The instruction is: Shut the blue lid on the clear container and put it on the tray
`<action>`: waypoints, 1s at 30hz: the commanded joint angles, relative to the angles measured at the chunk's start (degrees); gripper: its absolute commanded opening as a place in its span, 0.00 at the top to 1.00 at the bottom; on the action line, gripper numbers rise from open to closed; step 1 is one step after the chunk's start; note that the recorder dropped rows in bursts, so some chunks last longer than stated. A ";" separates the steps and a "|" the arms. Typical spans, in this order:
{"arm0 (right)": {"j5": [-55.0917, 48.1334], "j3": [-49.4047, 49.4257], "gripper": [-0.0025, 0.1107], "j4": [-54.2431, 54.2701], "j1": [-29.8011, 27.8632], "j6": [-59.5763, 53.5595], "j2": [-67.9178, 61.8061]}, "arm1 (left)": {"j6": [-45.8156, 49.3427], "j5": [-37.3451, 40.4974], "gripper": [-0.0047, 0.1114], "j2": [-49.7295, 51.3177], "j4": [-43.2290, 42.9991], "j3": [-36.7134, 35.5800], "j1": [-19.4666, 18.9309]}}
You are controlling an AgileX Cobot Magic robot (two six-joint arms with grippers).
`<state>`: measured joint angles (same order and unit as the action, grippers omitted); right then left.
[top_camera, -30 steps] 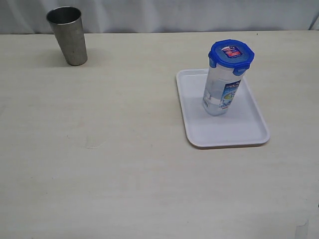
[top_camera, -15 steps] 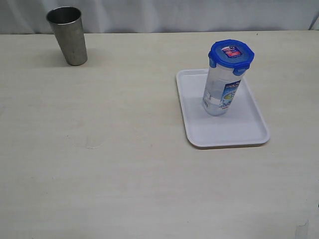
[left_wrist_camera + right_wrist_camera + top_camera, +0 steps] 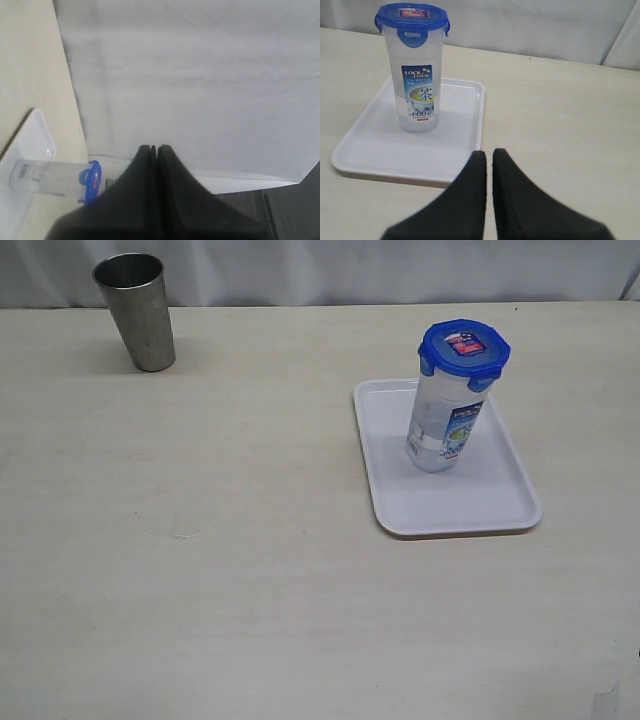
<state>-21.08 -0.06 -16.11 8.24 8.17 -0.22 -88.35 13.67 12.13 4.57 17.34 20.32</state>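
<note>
Container (image 3: pixel 445 425) upright on tray (image 3: pixel 480 510), base toward the far half in the exterior view, touching neither rim. Stands alone, free of both grippers. Carries lid (image 3: pixel 464 348) on top, seated level and square over the mouth; flap facing the right wrist camera folded down against the wall, side flaps down as well. Shows a red-blue sticker on the lid, a blue-white label on the side turned toward the right wrist camera, and a barcode on the side seen from the left wrist. Clear wall, tray visible through it.

Tray flat on table (image 3: pixel 250 570), right of the middle in the exterior view, long sides running away from the camera.

Cup (image 3: pixel 137 310), grey metal, upright near the far left edge of the table, well apart from tray and container.

Left gripper (image 3: pixel 152 150): fingers pressed together, tips touching, nothing between them. Points mostly at white backdrop (image 3: pixel 200 75), with container and a corner of the tray off to one side of its view, well apart from the tips.

Right gripper (image 3: pixel 489 155): fingers together, only a thin seam between, gripping nothing. Points across bare table toward tray and container, apart from both.
</note>
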 commanded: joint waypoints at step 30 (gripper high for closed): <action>-0.08 0.06 0.94 0.19 -0.14 0.11 0.22 | 69.53 -9.97 0.96 -12.13 -3.38 -17.34 -13.87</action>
<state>-21.08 -0.06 -16.11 8.24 8.17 -0.22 -33.16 1.84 0.22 0.33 0.14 6.67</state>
